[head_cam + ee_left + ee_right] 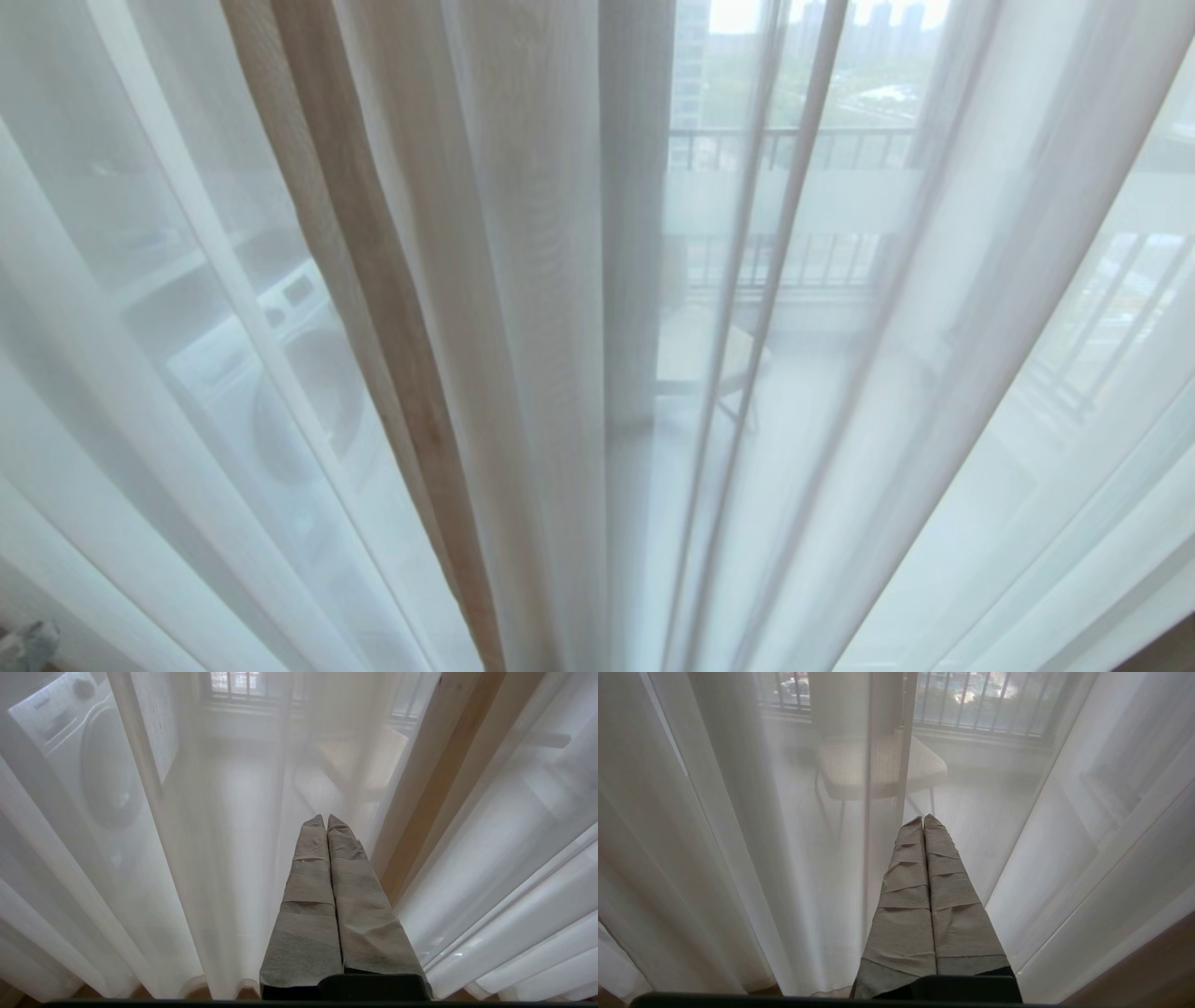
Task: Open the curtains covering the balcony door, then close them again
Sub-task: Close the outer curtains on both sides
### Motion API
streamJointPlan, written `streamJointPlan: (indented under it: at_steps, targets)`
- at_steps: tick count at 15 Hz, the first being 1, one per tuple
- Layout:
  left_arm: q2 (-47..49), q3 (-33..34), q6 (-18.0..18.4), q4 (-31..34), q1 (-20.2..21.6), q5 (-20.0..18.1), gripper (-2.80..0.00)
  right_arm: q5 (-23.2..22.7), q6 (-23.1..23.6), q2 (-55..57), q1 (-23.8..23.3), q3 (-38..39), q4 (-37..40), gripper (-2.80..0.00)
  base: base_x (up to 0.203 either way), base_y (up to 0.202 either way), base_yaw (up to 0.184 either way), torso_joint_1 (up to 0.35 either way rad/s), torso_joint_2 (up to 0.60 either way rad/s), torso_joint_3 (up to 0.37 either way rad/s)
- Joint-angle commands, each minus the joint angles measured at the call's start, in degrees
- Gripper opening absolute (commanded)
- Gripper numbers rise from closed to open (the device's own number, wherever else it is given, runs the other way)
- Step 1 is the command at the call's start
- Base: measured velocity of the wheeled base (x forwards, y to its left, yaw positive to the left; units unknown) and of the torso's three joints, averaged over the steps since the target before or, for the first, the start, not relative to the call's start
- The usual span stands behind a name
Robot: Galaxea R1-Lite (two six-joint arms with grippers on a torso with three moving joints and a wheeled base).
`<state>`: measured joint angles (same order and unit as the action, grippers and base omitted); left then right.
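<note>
In the head view, the curtains [523, 280] are seen drawn across the whole frame: sheer white folds, with one beige strip [373, 280] hanging left of centre. Through the sheer, a railing [794, 149], a chair [709, 359] and a washing machine [280, 373] are made out. Only the tip of the left gripper is shown here, at the bottom left corner.

In the left wrist view, the left gripper [326, 819] is seen clenched on nothing, its taped fingers [308, 891] pressed together and pointed at the sheer beside the beige strip.

In the right wrist view, the right gripper [923, 819] is likewise clenched and empty, facing the sheer, with the chair behind it.
</note>
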<state>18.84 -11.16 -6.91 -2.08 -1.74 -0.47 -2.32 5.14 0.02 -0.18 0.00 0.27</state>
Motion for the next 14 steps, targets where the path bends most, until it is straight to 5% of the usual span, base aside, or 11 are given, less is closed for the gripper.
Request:
streamJointPlan:
  at_steps: [1, 5, 14]
  targets:
    - [-6.1, 3.1, 0.1, 0.1, 1.0, -0.2, -2.80, -0.1, 0.0, 0.0, 0.0, 0.0, 0.0, -2.80, 0.000, 0.000, 0.000, 0.000, 0.00, 0.000]
    - [-17.9, 9.4, 1.6, 2.1, 1.9, 1.6, -2.80, -0.1, 0.0, 0.0, 0.0, 0.0, 0.0, -2.80, 0.000, 0.000, 0.000, 0.000, 0.00, 0.000]
    - [-18.8, 10.7, 3.8, 2.5, 1.9, 2.9, -2.80, -0.1, 0.0, 0.0, 0.0, 0.0, 0.0, -2.80, 0.000, 0.000, 0.000, 0.000, 0.00, 0.000]
